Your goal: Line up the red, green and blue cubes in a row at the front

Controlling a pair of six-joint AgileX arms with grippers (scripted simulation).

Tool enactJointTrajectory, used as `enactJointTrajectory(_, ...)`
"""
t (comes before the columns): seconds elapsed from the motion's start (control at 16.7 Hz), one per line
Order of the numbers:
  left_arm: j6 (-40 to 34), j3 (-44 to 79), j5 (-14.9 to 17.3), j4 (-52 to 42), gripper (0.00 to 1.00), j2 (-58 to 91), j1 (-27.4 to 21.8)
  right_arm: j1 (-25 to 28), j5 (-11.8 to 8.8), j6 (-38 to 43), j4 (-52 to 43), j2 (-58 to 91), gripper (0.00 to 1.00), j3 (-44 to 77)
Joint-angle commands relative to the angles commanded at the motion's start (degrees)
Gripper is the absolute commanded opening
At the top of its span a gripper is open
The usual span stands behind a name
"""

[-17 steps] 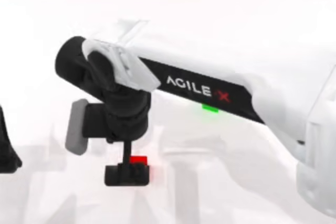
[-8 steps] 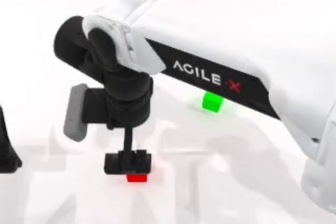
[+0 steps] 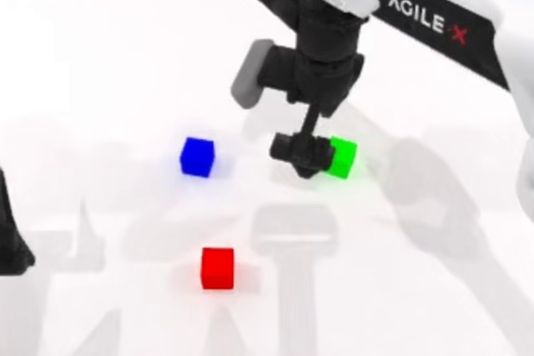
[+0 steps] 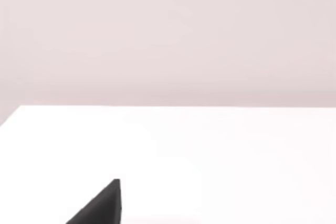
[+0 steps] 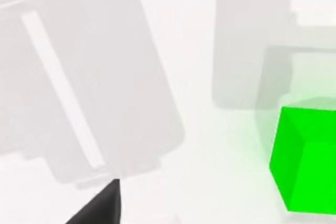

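Green cube (image 3: 341,157) is sitting just right of my right claw (image 3: 302,152), toward the desk's right side; whether that claw is released or clenched, I cannot tell.

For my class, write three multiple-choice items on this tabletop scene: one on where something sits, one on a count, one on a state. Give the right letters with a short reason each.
1. Which cube lies nearest the front edge in the top view?
A. blue
B. red
C. green

2. How many cubes are on the table?
A. two
B. three
C. four

3. What is the red cube's state?
A. resting free on the table
B. stacked on the blue cube
C. lifted by the left gripper

Key:
1 B, the red cube sits lower in the top view than the blue cube and the green cube.
2 B, only those three show on the table.
3 A, it stands alone; the right gripper is off beside the green cube, and the left arm is parked at the table's left edge.
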Motion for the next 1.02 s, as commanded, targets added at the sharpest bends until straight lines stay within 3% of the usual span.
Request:
enactJointTrajectory(0.18, 0.0, 0.0, 0.0, 0.0, 1.0, 0.0, 0.0, -4.1, 0.2, -0.4, 0.2, 0.5, 1.0, 0.4)
enactJointTrajectory(0.54, 0.0, 0.0, 0.0, 0.0, 1.0, 0.0, 0.0, -4.2, 0.2, -0.3, 1.2, 0.4, 1.0, -0.6)
enactJointTrajectory(1.02, 0.0, 0.0, 0.0, 0.0, 1.0, 0.0, 0.0, -4.2, 0.3, -0.3, 17.7, 3.1, 1.0, -14.2)
